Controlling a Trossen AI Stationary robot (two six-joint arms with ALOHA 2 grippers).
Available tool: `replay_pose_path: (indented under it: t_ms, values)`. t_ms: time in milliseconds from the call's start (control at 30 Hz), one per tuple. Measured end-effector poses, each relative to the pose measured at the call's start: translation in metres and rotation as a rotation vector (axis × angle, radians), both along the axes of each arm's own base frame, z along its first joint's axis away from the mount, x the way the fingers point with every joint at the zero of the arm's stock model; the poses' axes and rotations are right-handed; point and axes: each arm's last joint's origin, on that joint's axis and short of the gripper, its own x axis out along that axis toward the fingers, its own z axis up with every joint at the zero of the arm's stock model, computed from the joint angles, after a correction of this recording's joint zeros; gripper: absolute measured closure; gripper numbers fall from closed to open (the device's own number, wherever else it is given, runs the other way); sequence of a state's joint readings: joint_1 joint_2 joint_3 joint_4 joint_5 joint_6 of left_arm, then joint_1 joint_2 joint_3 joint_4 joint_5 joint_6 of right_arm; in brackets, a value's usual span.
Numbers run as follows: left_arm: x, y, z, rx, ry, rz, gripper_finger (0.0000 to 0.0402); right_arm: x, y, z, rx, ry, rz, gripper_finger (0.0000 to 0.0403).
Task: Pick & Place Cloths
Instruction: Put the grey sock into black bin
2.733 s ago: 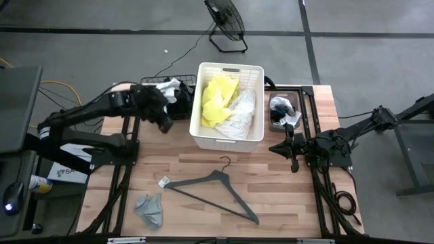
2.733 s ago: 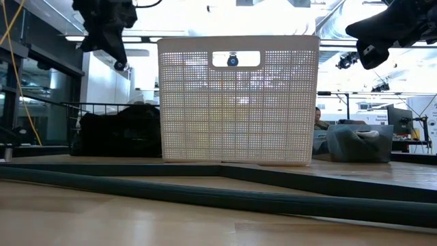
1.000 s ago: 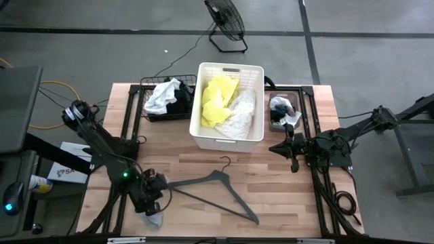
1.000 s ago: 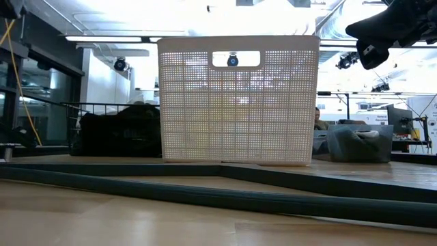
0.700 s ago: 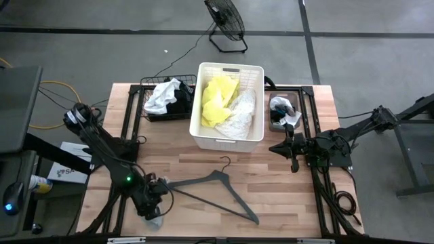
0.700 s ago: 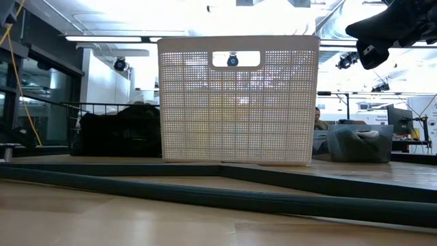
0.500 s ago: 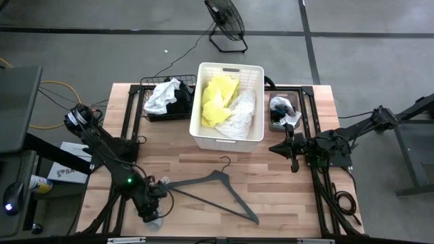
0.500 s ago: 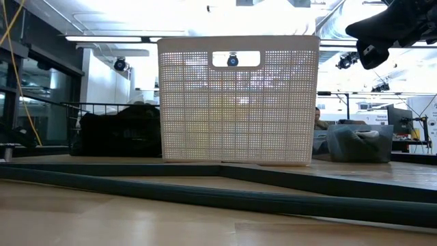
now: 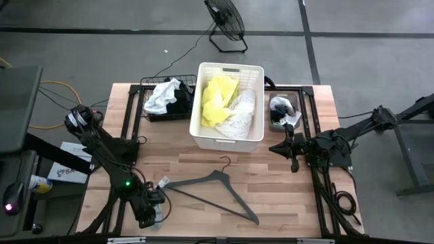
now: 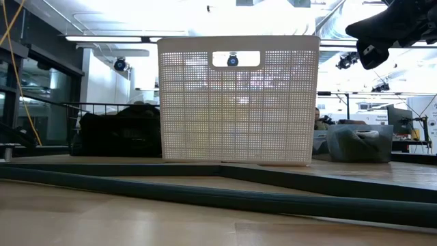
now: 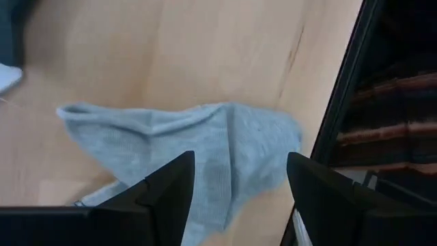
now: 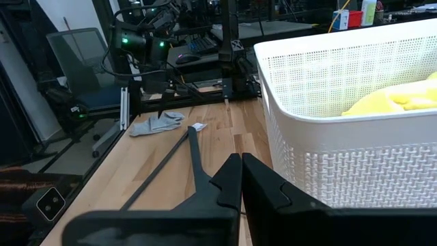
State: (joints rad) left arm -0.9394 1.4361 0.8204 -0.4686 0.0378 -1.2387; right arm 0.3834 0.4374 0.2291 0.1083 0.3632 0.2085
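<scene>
A small grey cloth lies flat on the table near its front left corner, also seen in the right wrist view. My left gripper hangs open just above it, pointing steeply down, one finger over either side of its middle; in the high view the gripper covers most of the cloth. My right gripper waits shut and level at the table's right side. A neon yellow cloth and a white lacy one lie in the white basket.
A dark hanger lies across the table's middle front, with a small white tag by its left end. A black wire basket with white and black cloths stands far left. A grey bin with small cloths stands far right.
My left gripper has gone toward the table's near edge and down, tipping more steeply, until it stands over the grey cloth and hides most of it in the high view. The cloth has stayed where it lay.
</scene>
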Motion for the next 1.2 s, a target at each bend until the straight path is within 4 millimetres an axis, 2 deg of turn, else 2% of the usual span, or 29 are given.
replay_pose_path:
  t_ms: [500, 767, 900, 1033, 1200]
  values:
    - [-0.002, -0.014, -0.040, 0.094, 0.155, -0.147, 0.0172, 0.000, 0.000, 0.000, 0.000, 0.001, 0.000, 0.0401]
    - [-0.004, -0.010, -0.055, 0.195, 0.217, -0.177, 0.0172, 0.000, 0.000, 0.000, 0.000, 0.001, 0.000, 0.0401]
    - [-0.005, -0.008, -0.057, 0.262, 0.185, -0.204, 0.0176, 0.000, 0.000, 0.000, 0.000, 0.000, 0.000, 0.0401]
    - [-0.005, -0.005, -0.058, 0.319, 0.154, -0.216, 0.0208, 0.000, 0.000, 0.000, 0.000, 0.001, 0.000, 0.0400]
    - [-0.006, -0.002, -0.059, 0.355, 0.149, -0.232, 0.0285, 0.000, 0.000, 0.000, 0.000, 0.000, 0.000, 0.0400]
